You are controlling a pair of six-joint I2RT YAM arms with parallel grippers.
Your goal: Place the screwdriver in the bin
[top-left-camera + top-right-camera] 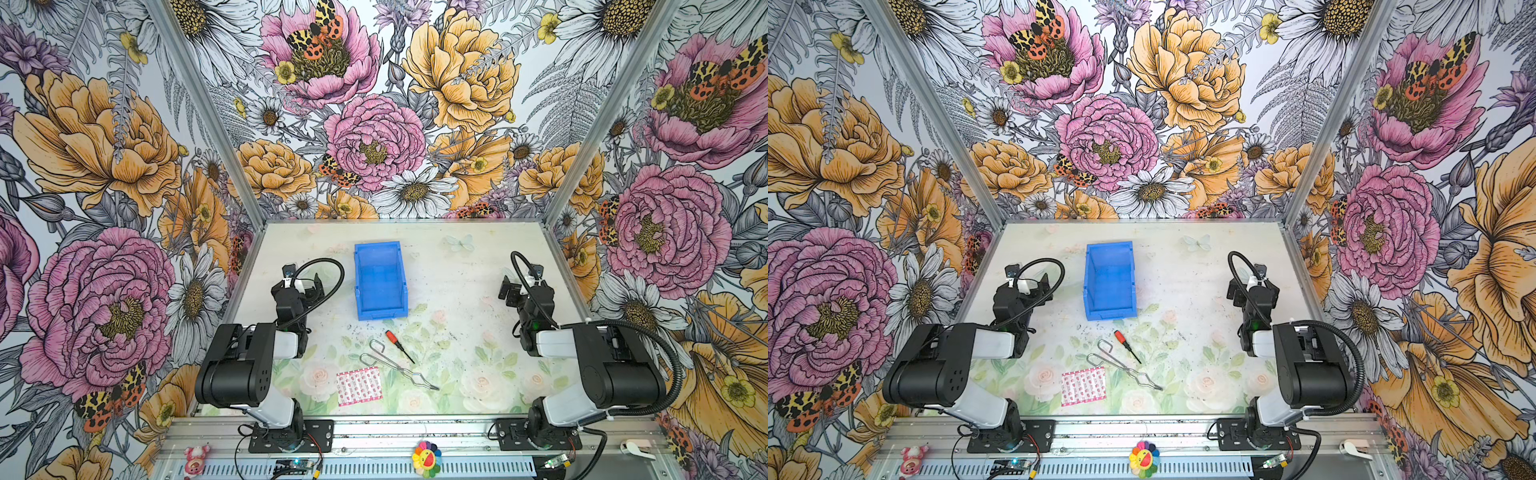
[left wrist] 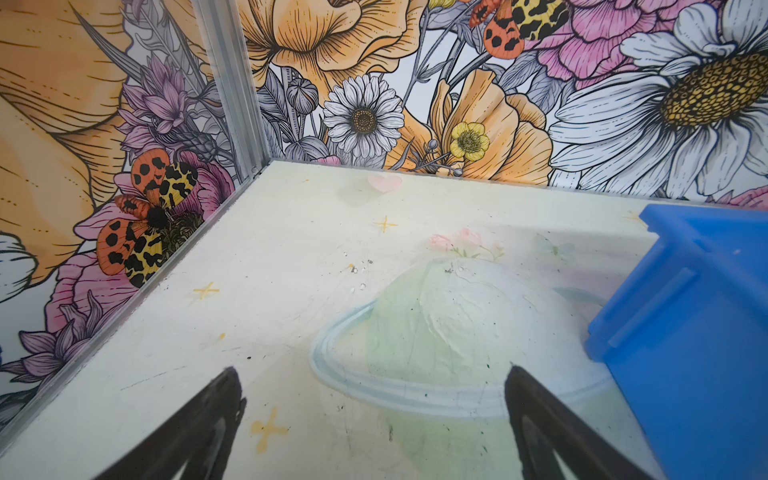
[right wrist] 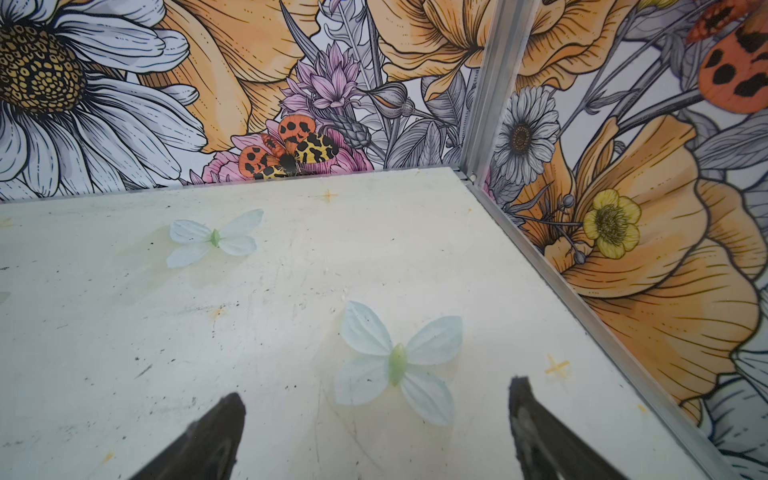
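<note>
On the bench (image 1: 457,282) the screwdriver (image 1: 399,345) lay near the bin's (image 1: 379,282) lip. Left hand (image 2: 374,374) and right hand (image 3: 376,386) gaped, empty; the best bet was pinching the red handle, clear of the tongs (image 1: 415,375).

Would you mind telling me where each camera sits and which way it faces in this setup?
Both top views: high above the table's near edge, looking down and forward; left arm, right arm, bin, screwdriver.
Left wrist: on the left arm, low, facing the far-left corner; open left gripper, bin wall.
Right wrist: on the right arm, low, facing the far-right corner; open right gripper, printed butterflies.
Shared: top views and left wrist both show the bin.
</note>
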